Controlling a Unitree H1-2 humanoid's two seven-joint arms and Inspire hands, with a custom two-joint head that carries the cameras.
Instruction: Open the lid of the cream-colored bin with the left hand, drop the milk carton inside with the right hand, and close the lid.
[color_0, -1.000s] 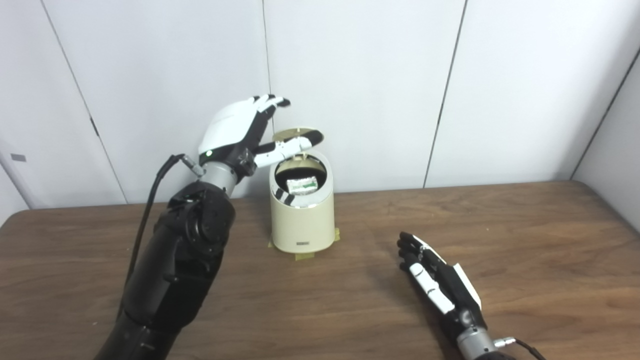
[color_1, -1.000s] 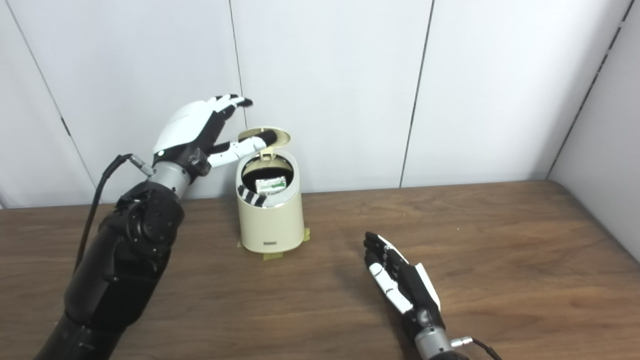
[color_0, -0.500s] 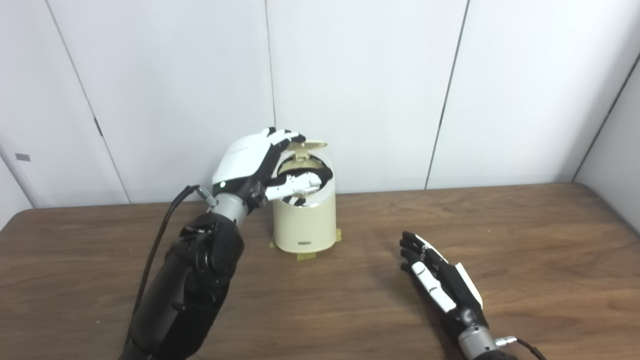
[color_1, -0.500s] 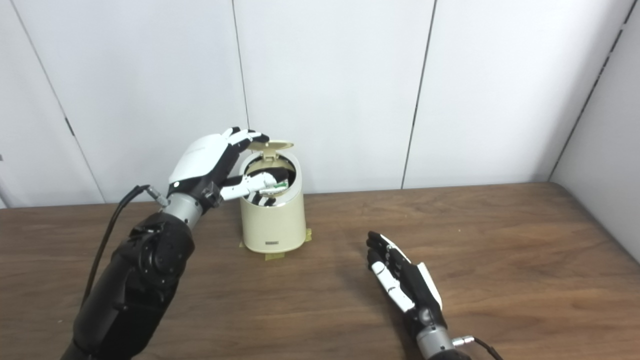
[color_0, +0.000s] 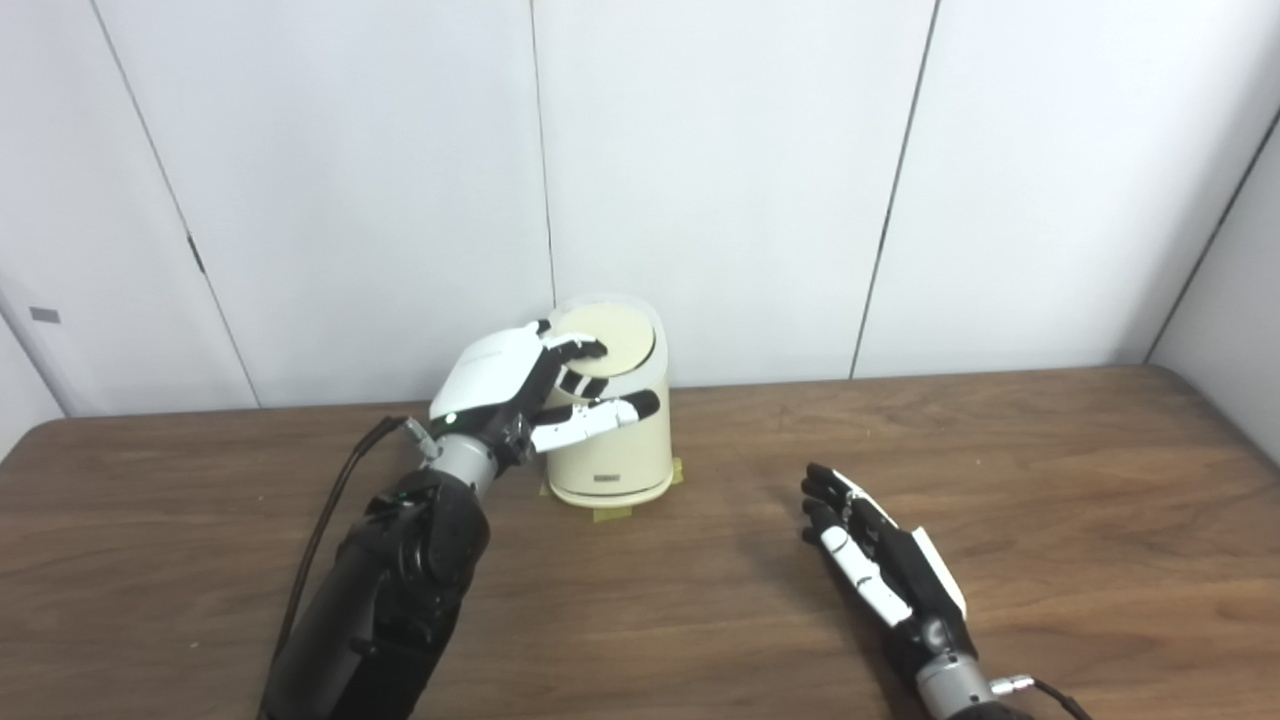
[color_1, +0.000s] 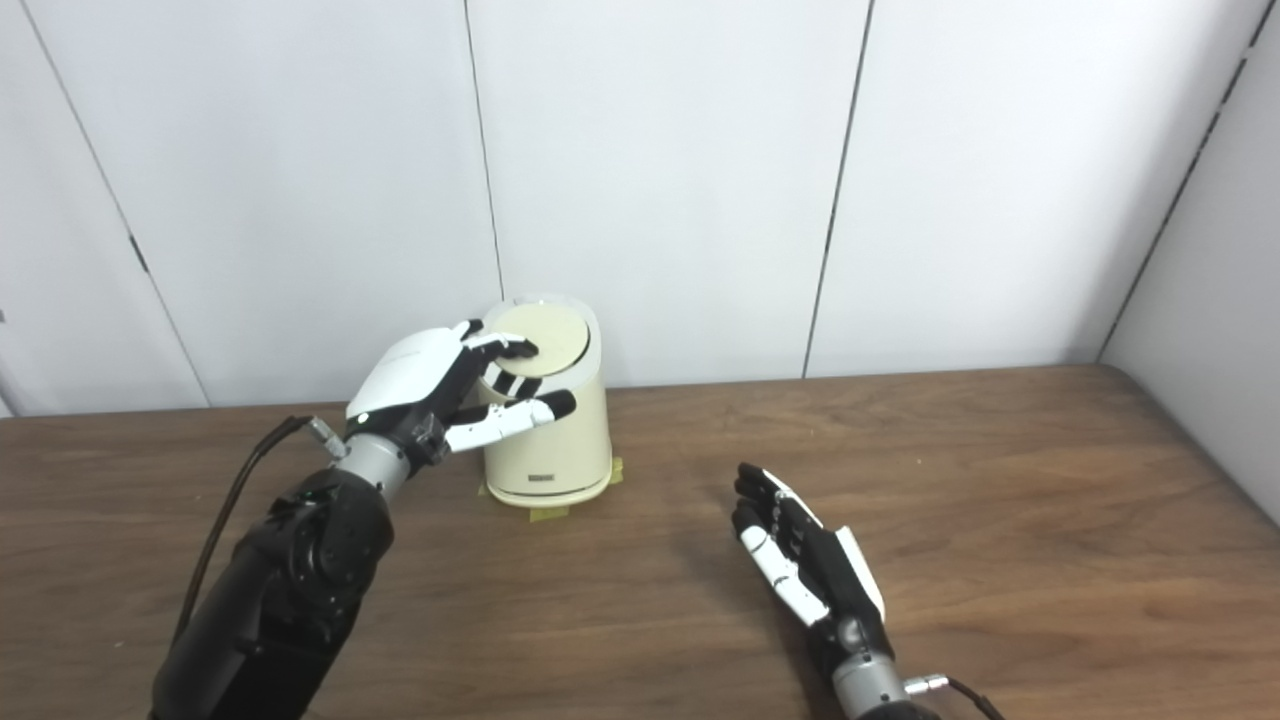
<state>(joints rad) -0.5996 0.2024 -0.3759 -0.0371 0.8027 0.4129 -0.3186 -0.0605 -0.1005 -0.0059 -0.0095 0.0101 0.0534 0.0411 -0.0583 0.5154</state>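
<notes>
Table (color_0: 1050, 480): wooden. Bin (color_0: 612, 450) upright near its far edge, lid (color_0: 610, 338) down; carton hidden, contents cannot be told. Left hand (color_0: 520, 385) fingers spread, tips on lid. Right hand (color_0: 880, 570) flat, fingers apart, empty.

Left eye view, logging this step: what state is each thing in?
Cream-colored bin: upright on the table, taped at its base.
Lid: shut.
Milk carton: not visible.
Left hand: open, fingers on the lid, thumb across the bin's front.
Right hand: open, empty, low over the table.
</notes>
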